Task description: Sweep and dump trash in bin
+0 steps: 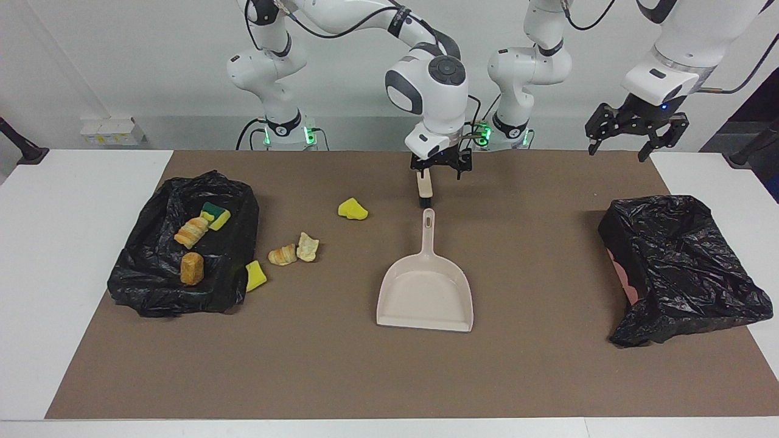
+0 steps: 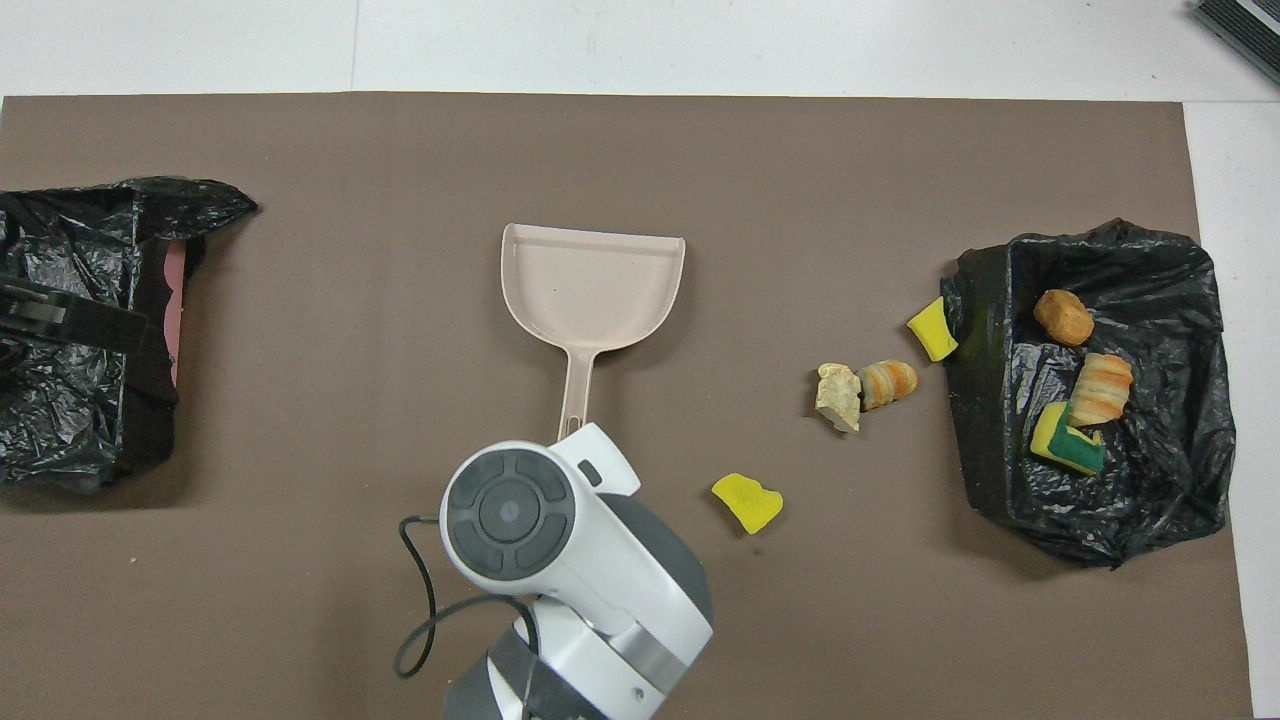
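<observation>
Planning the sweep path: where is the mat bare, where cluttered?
Bare: between the dustpan and the empty bin bag, and along the mat's edge farthest from the robots. Crowded: four trash lumps lie beside the filled bin bag.

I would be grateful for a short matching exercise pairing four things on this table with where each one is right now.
Things:
1. dustpan
2. green-and-yellow sponge
3. yellow sponge chunk
4. right hand

Places:
A. inside the black bag at the right arm's end of the table
B. flat on the brown mat at mid-table, held by nothing
C. raised above the mat, just past the tip of the dustpan's handle
D. alone on the mat, nearer to the robots than the two bread-like pieces

Pairs: 1-B, 2-A, 3-D, 4-C
</observation>
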Controlling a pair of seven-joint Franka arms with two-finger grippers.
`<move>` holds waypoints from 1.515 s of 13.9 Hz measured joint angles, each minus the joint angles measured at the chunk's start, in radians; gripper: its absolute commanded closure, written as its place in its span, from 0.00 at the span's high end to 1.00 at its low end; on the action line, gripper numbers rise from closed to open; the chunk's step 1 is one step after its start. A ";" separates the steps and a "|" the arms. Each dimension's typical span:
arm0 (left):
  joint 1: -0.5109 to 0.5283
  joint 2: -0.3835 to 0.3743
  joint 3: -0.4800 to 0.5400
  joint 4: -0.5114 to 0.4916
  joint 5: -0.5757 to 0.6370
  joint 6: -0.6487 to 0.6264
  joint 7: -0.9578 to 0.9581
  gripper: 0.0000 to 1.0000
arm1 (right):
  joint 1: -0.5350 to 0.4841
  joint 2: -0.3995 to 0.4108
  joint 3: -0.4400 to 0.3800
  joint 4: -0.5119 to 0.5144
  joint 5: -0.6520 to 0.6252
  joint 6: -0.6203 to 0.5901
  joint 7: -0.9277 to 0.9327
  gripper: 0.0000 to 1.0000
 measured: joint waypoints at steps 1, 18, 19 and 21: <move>-0.001 0.002 -0.022 -0.021 0.000 0.040 -0.011 1.00 | 0.021 -0.034 0.000 -0.056 0.004 0.025 0.033 1.00; -0.124 0.290 -0.380 -0.355 0.048 0.699 -0.576 1.00 | 0.196 -0.199 0.002 -0.500 0.133 0.268 0.124 0.41; -0.132 0.292 -0.383 -0.379 0.048 0.723 -0.593 0.97 | 0.197 -0.198 0.002 -0.500 0.133 0.268 0.119 0.31; -0.140 0.293 -0.386 -0.404 0.048 0.747 -0.636 0.85 | 0.198 -0.198 0.002 -0.502 0.134 0.268 0.104 0.24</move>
